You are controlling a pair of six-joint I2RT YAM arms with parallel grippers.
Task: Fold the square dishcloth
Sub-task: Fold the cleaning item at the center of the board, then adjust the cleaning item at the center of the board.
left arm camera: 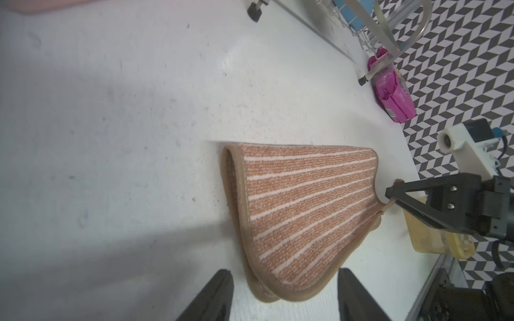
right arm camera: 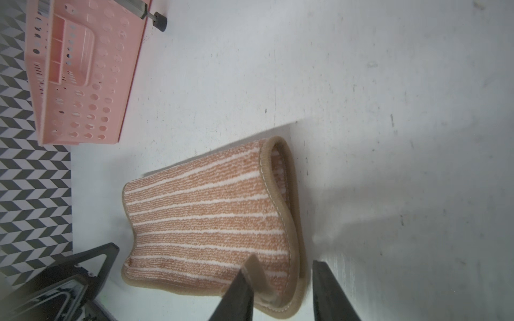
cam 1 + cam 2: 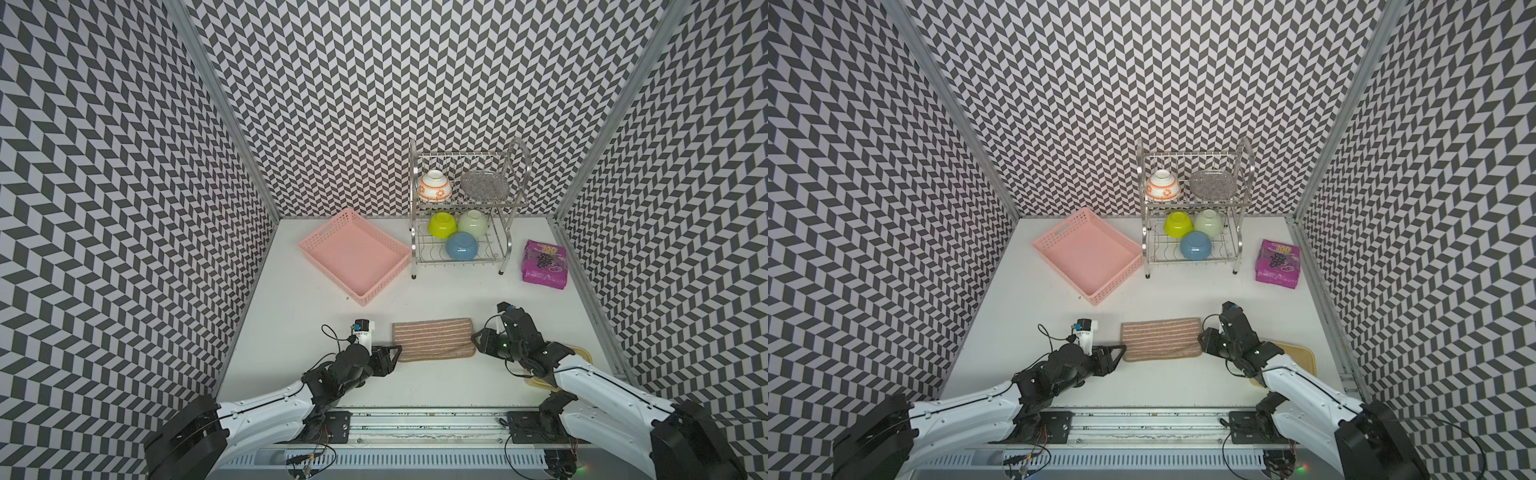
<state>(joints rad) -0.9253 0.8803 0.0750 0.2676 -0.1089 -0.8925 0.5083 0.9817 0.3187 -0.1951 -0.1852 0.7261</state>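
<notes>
The square dishcloth [image 3: 432, 338] lay folded in half, a striped band on the white table [image 3: 291, 324] near its front edge. The left gripper [image 3: 394, 350] sat at one end and the right gripper [image 3: 475, 338] at the other, each with fingers parted astride a near corner and clamping nothing. The corner loop [image 2: 254, 268] leaned on a right finger. A yellowish flat container [image 3: 582, 353] lay under the right arm. Well behind stood a pink basket [image 3: 384, 279], a dish rack [image 3: 457, 261] with bowls and a purple packet [image 3: 544, 264].
</notes>
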